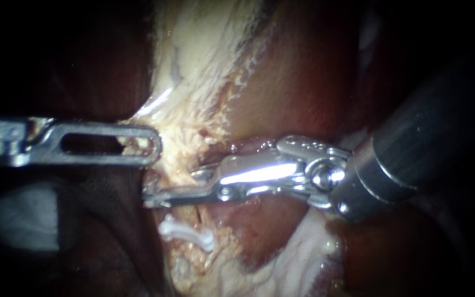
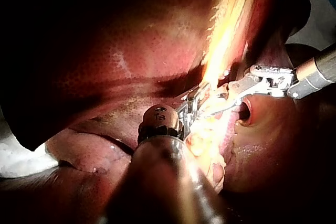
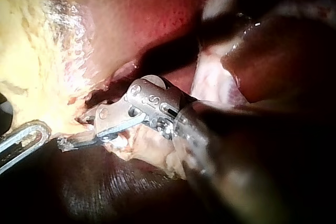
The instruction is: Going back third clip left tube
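A white clip (image 1: 187, 234) sits at six o'clock from the right instrument (image 1: 174, 190); its pincer released, withdrawal not yet done

Two slender metal instruments show in all three views, the left instrument (image 1: 152, 146) and the right instrument (image 1: 171, 188), and one white clip (image 1: 188, 234) sits on pale tissue (image 1: 204, 66) just beside the right instrument's tip, while tubes are too indistinct to count.
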Tool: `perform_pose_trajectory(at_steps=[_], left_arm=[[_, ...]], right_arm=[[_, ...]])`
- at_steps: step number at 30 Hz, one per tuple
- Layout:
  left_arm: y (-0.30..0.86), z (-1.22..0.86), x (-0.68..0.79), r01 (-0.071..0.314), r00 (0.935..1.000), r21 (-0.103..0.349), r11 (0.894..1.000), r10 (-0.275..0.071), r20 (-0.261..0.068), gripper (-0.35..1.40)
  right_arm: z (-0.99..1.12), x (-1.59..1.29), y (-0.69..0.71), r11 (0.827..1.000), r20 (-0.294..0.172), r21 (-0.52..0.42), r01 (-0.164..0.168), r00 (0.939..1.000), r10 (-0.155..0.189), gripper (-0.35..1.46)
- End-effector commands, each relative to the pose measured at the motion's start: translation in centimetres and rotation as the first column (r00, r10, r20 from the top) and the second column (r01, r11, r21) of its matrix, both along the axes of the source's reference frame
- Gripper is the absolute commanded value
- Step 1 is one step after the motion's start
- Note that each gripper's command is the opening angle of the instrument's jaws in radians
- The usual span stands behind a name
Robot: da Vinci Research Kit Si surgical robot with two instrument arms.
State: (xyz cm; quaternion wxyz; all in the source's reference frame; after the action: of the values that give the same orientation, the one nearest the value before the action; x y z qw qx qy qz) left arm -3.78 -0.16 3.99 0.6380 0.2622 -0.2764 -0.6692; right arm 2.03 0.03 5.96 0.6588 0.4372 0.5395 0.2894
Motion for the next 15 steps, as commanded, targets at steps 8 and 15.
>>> perform_pose_trajectory(at_steps=[8,15], left_arm=[[0.0,0.0,0.0,0.0,1.0,0.0,1.0,0.0,0.0,-0.35],[-0.01,-0.01,0.0,0.001,1.0,0.0,1.0,-0.001,-0.001,-0.35]], right_arm=[[-0.04,0.05,-0.02,1.0,-0.021,-0.017,0.015,0.9997,-0.015,-0.24],[-0.11,0.25,-0.03,0.99,-0.056,-0.141,0.011,0.9982,-0.019,0.51]])
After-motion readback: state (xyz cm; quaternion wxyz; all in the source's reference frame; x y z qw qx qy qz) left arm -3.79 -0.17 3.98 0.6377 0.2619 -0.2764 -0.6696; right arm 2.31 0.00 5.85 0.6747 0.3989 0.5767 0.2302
